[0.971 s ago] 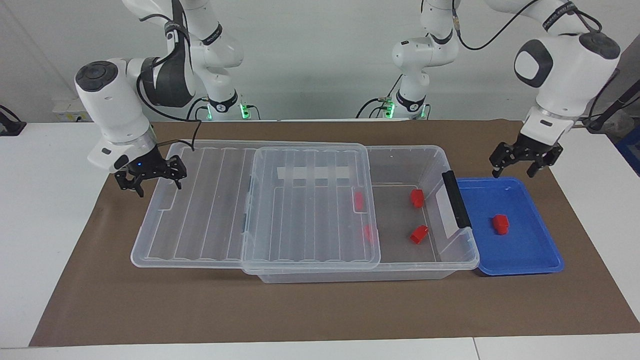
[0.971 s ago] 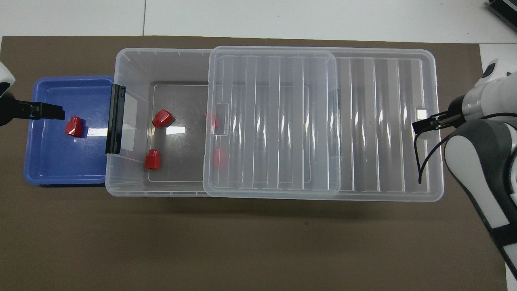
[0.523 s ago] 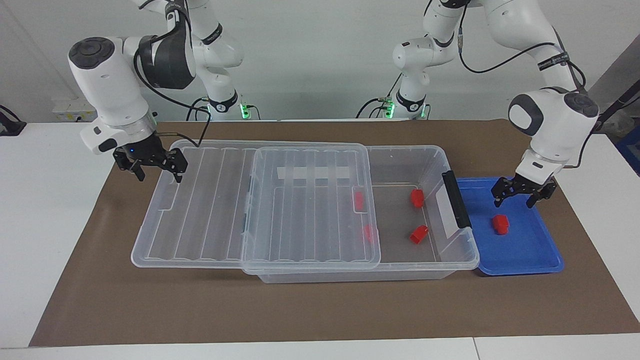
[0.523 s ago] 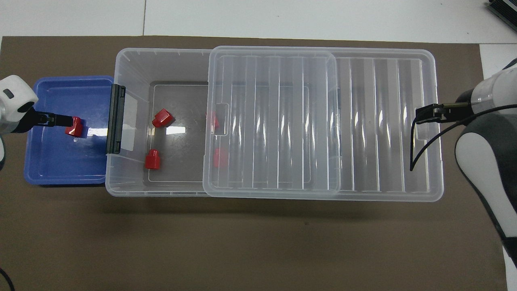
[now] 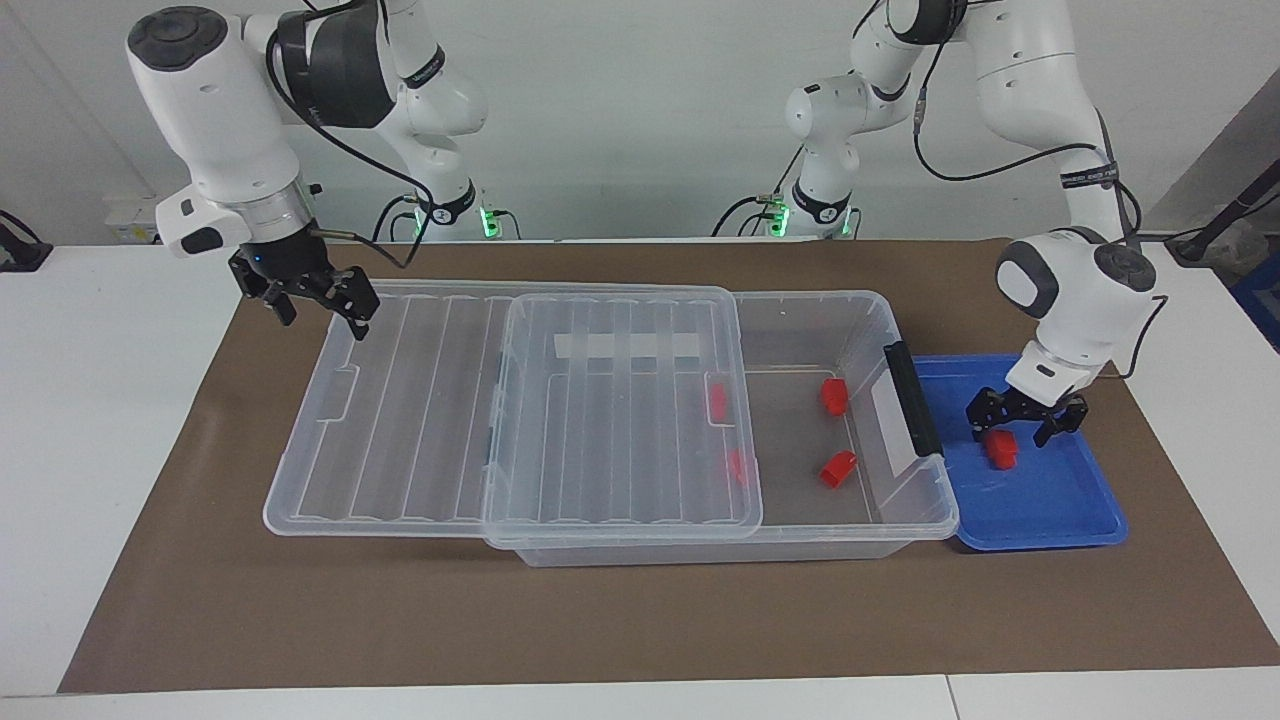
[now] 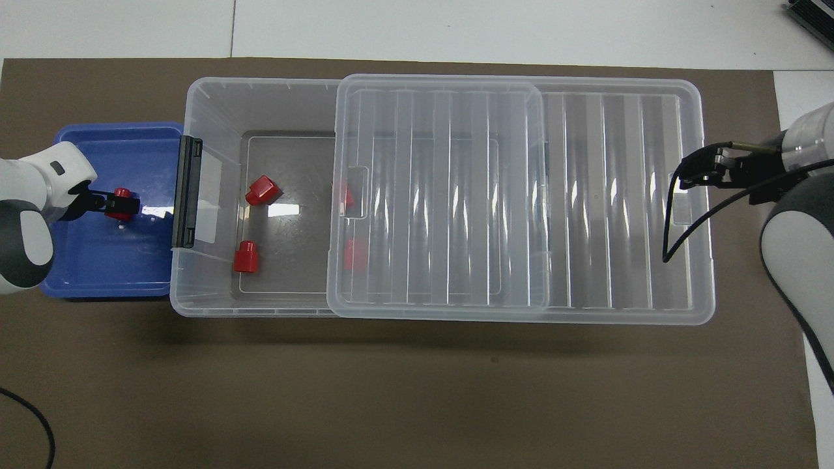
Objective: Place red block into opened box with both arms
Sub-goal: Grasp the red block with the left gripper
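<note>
- The left pincer (image 5: 1012,430), fingers spread, has been lowered around the red block (image 5: 1000,449) in the blue tray (image 5: 1060,510).
- The right pincer (image 5: 318,305), released, has been raised over the lid (image 5: 400,420) beside the box (image 5: 900,500).

Two of the red blocks sit under the clear ribbed lid (image 5: 620,410), so they only show as pinkish smudges (image 5: 717,400) through the plastic and their shape is anyone's guess. Overhead, the left claw (image 6: 107,203) covers part of the red block (image 6: 121,203) in the blue tray (image 6: 104,273), and I can't tell if its fingers touch it. Both arms get chopped off by the frame edges up there, the right arm (image 6: 801,260) mostly gone.
</note>
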Controlling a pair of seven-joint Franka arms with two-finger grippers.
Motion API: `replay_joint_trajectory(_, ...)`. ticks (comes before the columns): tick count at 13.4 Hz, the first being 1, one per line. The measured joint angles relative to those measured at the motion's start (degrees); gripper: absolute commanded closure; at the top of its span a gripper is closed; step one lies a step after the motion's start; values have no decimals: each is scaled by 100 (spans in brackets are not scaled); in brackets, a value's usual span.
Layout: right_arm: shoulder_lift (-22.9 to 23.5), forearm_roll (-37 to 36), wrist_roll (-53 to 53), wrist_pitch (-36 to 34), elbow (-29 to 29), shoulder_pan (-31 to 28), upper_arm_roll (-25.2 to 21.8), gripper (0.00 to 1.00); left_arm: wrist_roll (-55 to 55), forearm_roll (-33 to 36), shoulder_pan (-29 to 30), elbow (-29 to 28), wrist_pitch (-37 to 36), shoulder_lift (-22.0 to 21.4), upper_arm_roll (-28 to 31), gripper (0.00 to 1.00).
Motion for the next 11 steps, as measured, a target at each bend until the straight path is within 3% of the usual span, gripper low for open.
replay_joint_trajectory(4,-181,1,253,-190,-58,100,165,0,19,0,16,-8,7,17,5,7)
replay_joint_trajectory(5,-198,1,253,-190,-58,89,164,0,19,0,17,-9,26,20,5,7)
replay_joint_trajectory(6,-201,1,253,-190,-56,67,162,0,19,0,17,-13,60,24,5,0)
replay_joint_trajectory(10,-200,1,94,-347,75,-9,141,0,41,0,22,-29,80,46,7,0)
replay_joint_trajectory(11,-200,1,79,-369,102,-9,139,0,41,0,22,-46,93,48,7,18)
